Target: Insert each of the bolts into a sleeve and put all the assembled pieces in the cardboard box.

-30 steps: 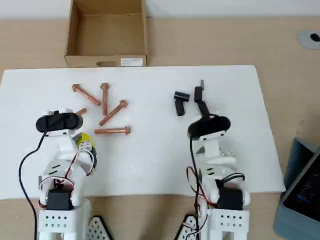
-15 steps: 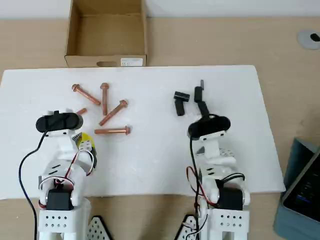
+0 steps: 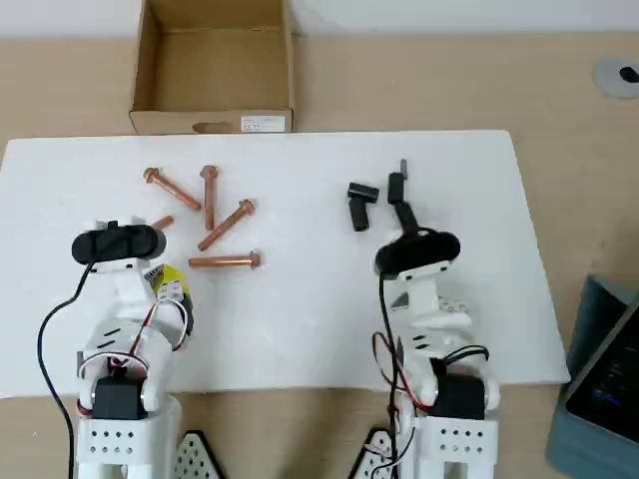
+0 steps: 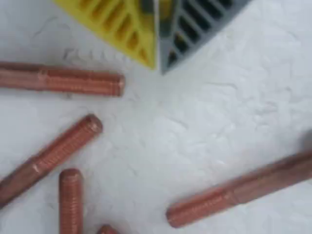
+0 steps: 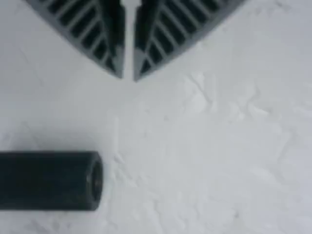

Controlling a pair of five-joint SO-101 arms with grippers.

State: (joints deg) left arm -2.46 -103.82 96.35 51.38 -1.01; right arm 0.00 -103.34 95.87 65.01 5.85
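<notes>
Several copper bolts (image 3: 227, 224) lie scattered on the left half of the white mat (image 3: 300, 309). Several black sleeves (image 3: 357, 213) are grouped on its right half. The open cardboard box (image 3: 140, 70) stands beyond the mat's far left edge, with nothing in it. My left gripper (image 4: 158, 66), one finger yellow and one grey, is shut just above the mat. Bolt shanks (image 4: 61, 80) lie close by on either side of it, none held. My right gripper (image 5: 127, 73) is shut with nothing in it, and one sleeve (image 5: 48, 180) lies on its side a short way off.
The left arm (image 3: 120, 244) and right arm (image 3: 417, 251) stand at the mat's near edge. A blue-grey device (image 3: 609, 379) sits off the mat at the right. A grey disc (image 3: 617, 77) lies on the wooden table at the far right.
</notes>
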